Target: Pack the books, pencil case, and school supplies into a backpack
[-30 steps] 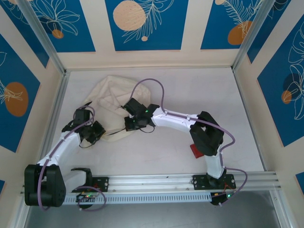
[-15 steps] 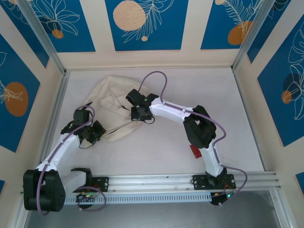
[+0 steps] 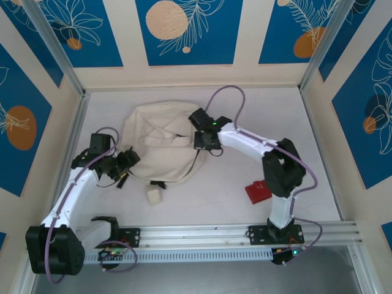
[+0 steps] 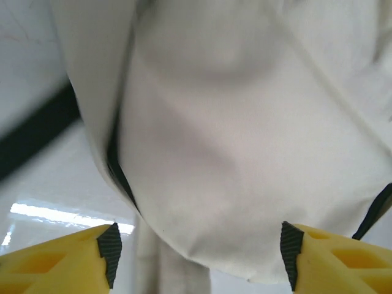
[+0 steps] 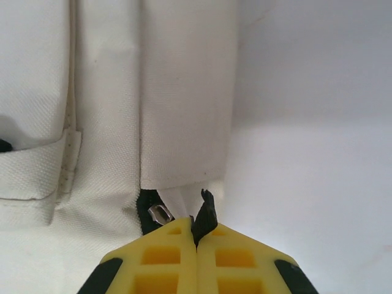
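On the table (image 3: 214,205), the left fingers (image 4: 55,266) stand open at the near edge of the backpack (image 3: 156,159) and, farther back, the right fingers (image 5: 165,260) pinch its zipper tab (image 5: 206,213), which may slip free if the unheld fabric drags along.

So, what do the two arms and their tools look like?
The left arm and right arm have white links, black joints and a lilac cable looping alongside. The left tool and right tool have yellow fingers with hollow cells and black pads.
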`<state>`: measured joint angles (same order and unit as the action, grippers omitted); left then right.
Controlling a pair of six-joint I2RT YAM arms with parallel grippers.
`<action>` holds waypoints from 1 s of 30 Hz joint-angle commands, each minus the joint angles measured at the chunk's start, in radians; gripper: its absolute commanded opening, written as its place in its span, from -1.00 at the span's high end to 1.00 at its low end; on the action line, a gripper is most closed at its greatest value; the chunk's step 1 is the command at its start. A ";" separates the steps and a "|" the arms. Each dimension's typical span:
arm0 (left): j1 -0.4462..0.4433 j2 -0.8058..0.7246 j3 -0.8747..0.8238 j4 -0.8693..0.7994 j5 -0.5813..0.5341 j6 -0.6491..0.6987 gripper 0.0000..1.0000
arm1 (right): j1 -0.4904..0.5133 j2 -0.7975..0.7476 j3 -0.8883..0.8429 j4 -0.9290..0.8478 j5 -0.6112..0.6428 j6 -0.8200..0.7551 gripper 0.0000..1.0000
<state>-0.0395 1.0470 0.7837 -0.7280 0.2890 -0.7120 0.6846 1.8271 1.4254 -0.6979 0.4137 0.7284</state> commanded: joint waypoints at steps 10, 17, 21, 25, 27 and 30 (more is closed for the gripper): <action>-0.006 0.015 0.117 -0.029 0.065 0.102 -0.55 | -0.239 -0.263 -0.305 0.044 -0.186 -0.121 1.00; -0.081 0.038 0.170 -0.016 0.042 0.126 -0.64 | -0.294 -0.396 -0.279 0.022 -0.289 -0.113 -0.33; -0.190 0.103 0.218 0.012 0.009 0.118 -0.65 | -0.351 -0.442 -0.288 0.034 -0.430 -0.100 -0.49; -0.345 0.220 0.287 0.061 -0.035 0.101 -0.64 | -0.388 -0.457 -0.313 0.077 -0.561 -0.082 -0.55; -0.411 0.306 0.342 0.082 -0.049 0.093 -0.59 | -0.394 -0.449 -0.316 0.084 -0.585 -0.075 -0.55; -0.497 0.423 0.434 0.106 -0.086 0.089 -0.52 | -0.400 -0.433 -0.322 0.084 -0.590 -0.080 -0.55</action>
<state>-0.4747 1.4029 1.1381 -0.6678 0.2523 -0.6235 0.2920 1.3846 1.1217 -0.6205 -0.0971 0.6380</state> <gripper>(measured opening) 0.767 0.775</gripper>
